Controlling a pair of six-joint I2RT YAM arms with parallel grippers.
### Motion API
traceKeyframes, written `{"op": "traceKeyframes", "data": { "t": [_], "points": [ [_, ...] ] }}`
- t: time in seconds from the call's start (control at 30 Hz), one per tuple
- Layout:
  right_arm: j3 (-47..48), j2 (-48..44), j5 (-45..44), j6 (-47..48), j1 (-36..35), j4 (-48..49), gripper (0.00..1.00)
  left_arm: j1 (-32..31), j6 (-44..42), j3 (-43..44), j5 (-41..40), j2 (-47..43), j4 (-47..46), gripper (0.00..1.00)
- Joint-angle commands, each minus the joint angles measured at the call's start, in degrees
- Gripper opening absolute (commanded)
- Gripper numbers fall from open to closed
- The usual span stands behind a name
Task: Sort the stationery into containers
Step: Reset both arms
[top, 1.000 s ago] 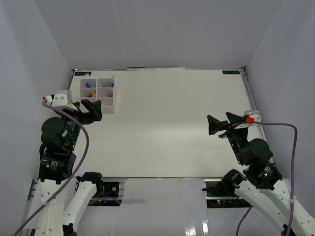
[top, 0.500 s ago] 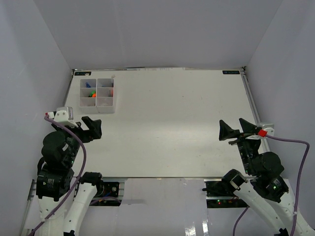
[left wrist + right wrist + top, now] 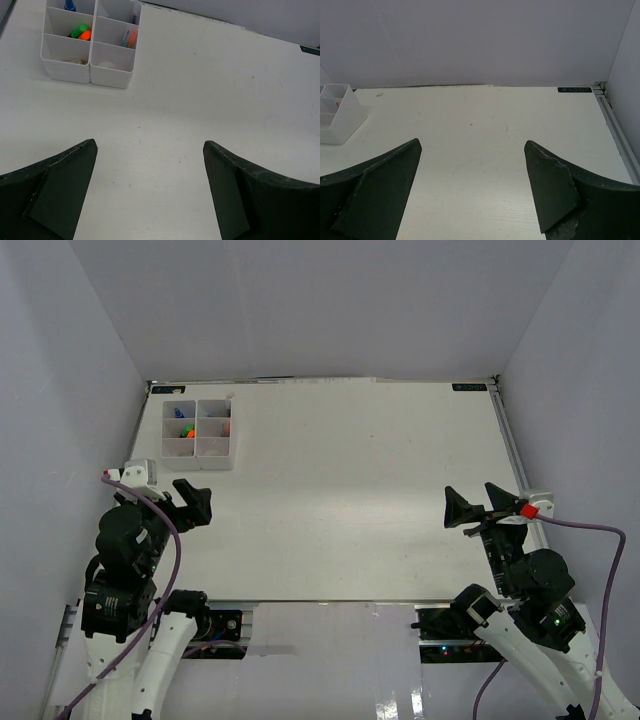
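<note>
left jaws: left gripper [image 3: 149, 145] is spread wide with nothing between its fingers, hanging over bare table [image 3: 210, 90].
right jaws: right gripper [image 3: 472, 143] is also wide apart and empty, well apart from the tray.
stationery: every piece in view sits inside the organiser tray [image 3: 111, 72]. the green and orange highlighters [image 3: 80, 33] share the middle left cell and the pens [image 3: 129, 38] lean in the middle right one. the pale items in the two near cells are too faint to name.
progress: sorting looks finished.
main risk: the tray looks light, so a forward sweep of the left arm could shove or tip it.
second risk: the leaning pens would likely spill first.
cable: the purple cable [image 3: 178, 530] loops loosely and might snag.
</note>
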State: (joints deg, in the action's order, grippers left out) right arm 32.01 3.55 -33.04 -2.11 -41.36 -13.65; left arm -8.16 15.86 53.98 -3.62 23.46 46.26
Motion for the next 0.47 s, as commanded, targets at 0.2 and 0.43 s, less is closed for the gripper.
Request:
{"op": "traceKeyframes", "data": {
  "t": [0.2, 0.43],
  "points": [
    [0.5, 0.4, 0.0, 1.5, -0.1, 1.1, 0.90, -0.3, 0.8, -0.1, -0.6, -0.6, -1.0, 0.98],
    [1.3, 1.0, -0.1, 1.8, -0.2, 1.1, 0.90, -0.3, 0.8, -0.2, -0.7, -0.6, -1.3, 0.98]
  ]
}}
